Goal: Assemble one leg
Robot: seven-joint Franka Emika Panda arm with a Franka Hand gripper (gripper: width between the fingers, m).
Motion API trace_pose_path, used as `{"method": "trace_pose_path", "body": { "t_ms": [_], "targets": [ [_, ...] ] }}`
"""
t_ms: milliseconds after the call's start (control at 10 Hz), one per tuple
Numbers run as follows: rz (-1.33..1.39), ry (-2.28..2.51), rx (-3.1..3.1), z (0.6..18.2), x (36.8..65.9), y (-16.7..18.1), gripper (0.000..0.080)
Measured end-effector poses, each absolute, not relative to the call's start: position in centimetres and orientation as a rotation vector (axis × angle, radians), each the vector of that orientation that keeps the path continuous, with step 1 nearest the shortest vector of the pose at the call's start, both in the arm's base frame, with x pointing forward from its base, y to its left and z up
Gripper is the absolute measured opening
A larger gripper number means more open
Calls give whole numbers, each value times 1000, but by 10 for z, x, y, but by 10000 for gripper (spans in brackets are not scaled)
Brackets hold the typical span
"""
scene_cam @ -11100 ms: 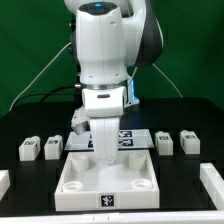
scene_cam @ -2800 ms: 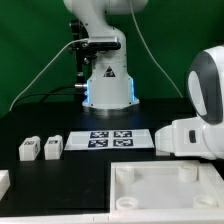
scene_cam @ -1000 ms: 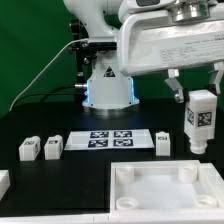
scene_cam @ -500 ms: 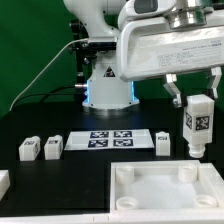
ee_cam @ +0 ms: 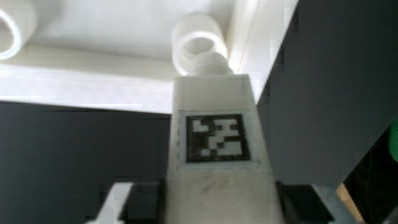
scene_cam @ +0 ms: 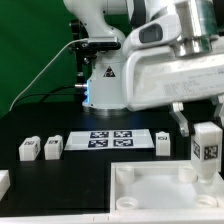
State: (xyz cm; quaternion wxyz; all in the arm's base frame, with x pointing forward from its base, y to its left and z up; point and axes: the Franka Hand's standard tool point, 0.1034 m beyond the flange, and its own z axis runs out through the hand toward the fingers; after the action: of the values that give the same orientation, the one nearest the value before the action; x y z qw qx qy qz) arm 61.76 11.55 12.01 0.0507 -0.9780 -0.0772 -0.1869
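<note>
Over the corner socket (ee_cam: 205,45): your gripper (scene_cam: 204,124) pinches the leg (scene_cam: 207,152) tight.
Done: leg picked up.
Left: push it into the tabletop (scene_cam: 150,190).

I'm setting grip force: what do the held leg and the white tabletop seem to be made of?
The leg looks like rigid white plastic, matte: even colour, crisp edges, no glare. Its tag seems a printed sticker, though that is unsure. The tabletop looks like the same white plastic, with smooth rounded sockets and soft shading. Moulded or printed, the blur leaves open.
</note>
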Motion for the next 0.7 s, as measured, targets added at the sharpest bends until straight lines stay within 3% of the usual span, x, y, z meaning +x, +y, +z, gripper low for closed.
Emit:
{"method": "trace_pose_path", "body": {
  "t_ms": [300, 700],
  "targets": [
    [-556, -233, -2979, 106, 615, 115, 292],
    [-587, -232, -2970, 106, 622, 117, 292]
  ]
}}
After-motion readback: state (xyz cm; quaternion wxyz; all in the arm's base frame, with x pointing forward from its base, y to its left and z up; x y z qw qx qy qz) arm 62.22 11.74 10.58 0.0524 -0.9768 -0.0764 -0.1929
